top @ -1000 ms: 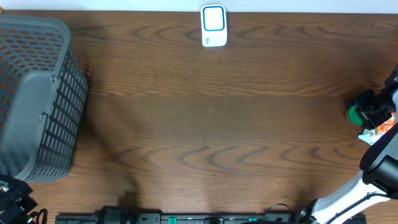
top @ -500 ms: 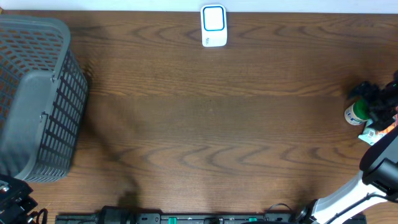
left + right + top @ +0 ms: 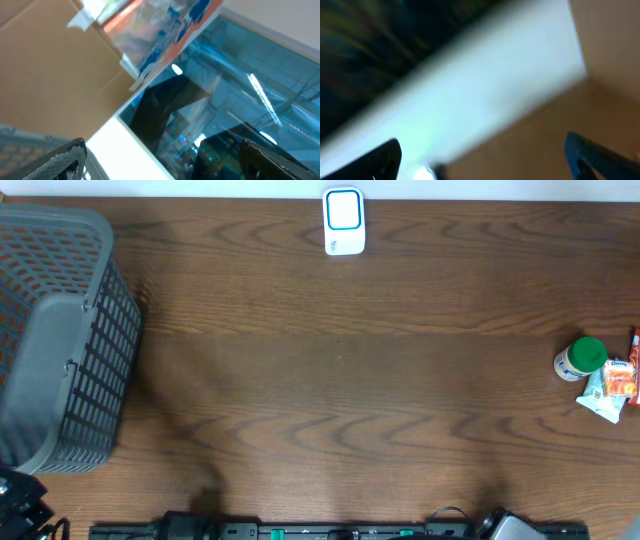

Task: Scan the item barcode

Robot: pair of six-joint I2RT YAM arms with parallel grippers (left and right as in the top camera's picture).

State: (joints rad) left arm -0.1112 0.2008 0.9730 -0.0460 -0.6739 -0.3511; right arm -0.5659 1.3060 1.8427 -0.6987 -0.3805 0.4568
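The white barcode scanner [image 3: 343, 222] with a blue-rimmed window stands at the far middle of the table. At the right edge lies a white bottle with a green cap [image 3: 580, 360], with a snack packet [image 3: 612, 388] and a thin red item [image 3: 634, 340] beside it. No gripper touches them. My left gripper [image 3: 162, 150] is open and empty, aimed up at the room; in the overhead view only a dark part of that arm [image 3: 18, 502] shows at the bottom left corner. My right gripper [image 3: 482, 142] is open and empty in a blurred wrist view.
A grey mesh basket [image 3: 60, 340] fills the left side of the table. A black rail [image 3: 330, 530] runs along the front edge. The left wrist view shows cardboard and a window [image 3: 235, 85], not the table.
My right gripper opened and let go of the green-capped bottle, then the arm pulled back out of the overhead view. The bottle now lies uncovered at the right edge.
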